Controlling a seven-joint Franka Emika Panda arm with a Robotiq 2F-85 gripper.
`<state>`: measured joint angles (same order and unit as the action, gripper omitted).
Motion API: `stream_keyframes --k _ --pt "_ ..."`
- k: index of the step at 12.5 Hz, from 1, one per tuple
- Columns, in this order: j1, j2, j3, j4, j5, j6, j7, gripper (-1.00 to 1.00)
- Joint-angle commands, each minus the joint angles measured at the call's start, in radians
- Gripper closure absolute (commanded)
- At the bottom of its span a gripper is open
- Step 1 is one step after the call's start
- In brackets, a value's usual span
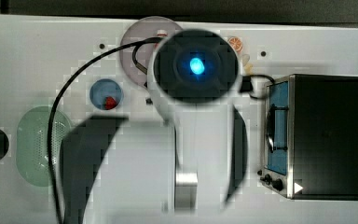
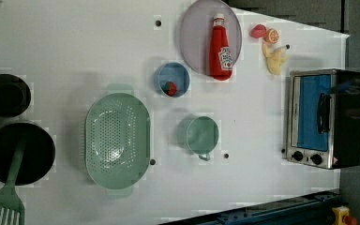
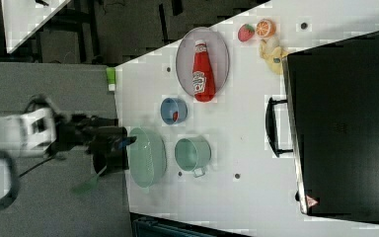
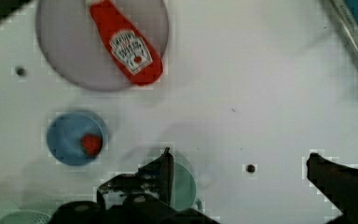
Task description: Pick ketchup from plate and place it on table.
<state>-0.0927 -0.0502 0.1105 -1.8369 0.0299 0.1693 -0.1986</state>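
A white arm (image 1: 186, 154) is seen, capped by a round black end (image 1: 196, 65) with a glowing blue light; a black cable (image 1: 58, 121) is looped alongside it.

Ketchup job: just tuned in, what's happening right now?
Nothing is held yet. The ketchup lies on its side on the plate, near the far end of the table. In the wrist view the gripper hangs above the table with its fingers wide apart, short of the bottle, over the green cup. The pick has not begun.
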Motion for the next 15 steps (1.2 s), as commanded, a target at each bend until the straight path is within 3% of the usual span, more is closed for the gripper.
stream_keyframes --k 1,9,15 --pt "-0.01 0.135 0.004 -0.041 -0.002 0.065 -0.166 -1.0" --pt "0.01 0.377 0.039 -0.021 -0.004 0.324 -0.465 -1.0" --pt "0.019 0.557 0.039 0.05 -0.024 0.469 -0.508 -1.0"
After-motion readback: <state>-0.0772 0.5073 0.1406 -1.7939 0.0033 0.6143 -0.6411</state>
